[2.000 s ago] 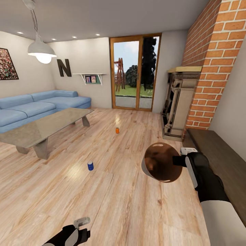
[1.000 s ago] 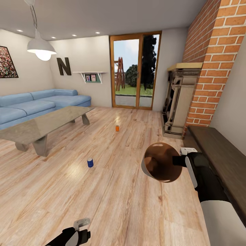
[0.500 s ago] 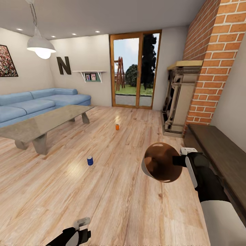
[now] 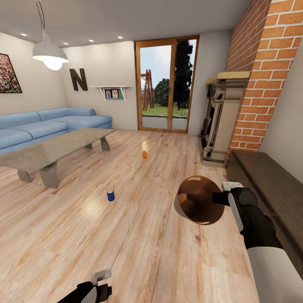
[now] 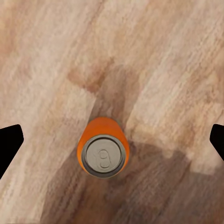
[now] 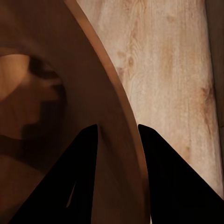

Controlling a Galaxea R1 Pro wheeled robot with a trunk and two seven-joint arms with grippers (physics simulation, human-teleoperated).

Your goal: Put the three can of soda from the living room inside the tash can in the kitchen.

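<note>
The robot is standing in the living room on the light tan plank floor (image 4: pixel 139 235). The right gripper (image 4: pixel 219 198) is holding the small round bucket, light grey outside & glossy brown inside (image 4: pixel 198 200), by its rim, off the floor, its opening tilted toward the camera. In the right wrist view the two black fingers (image 6: pixel 81 177) are sitting on both sides of the bucket wall (image 6: pixel 116 154), one inside, one outside, so the jaws are pinching the rim.

The left gripper (image 4: pixel 101 282) is hanging low at the bottom edge of the head view. In the left wrist view its dark fingertips (image 5: pixel 9 144) are showing far apart at the two sides, jaws spread wide, w/ an orange soda can with silvery top (image 5: pixel 103 151) standing upright on the planks betw. them, not touched.

In the head view a short blue can (image 4: pixel 110 195) is standing on the floor near the glass-topped low table (image 4: pixel 54 147), and a small orange can (image 4: pixel 144 155) is standing farther away, toward the wood-framed glass doors (image 4: pixel 166 84). The long blue sofa (image 4: pixel 50 124) is behind the table; the red brick fireplace wall (image 4: pixel 261 75) is at the right.
</note>
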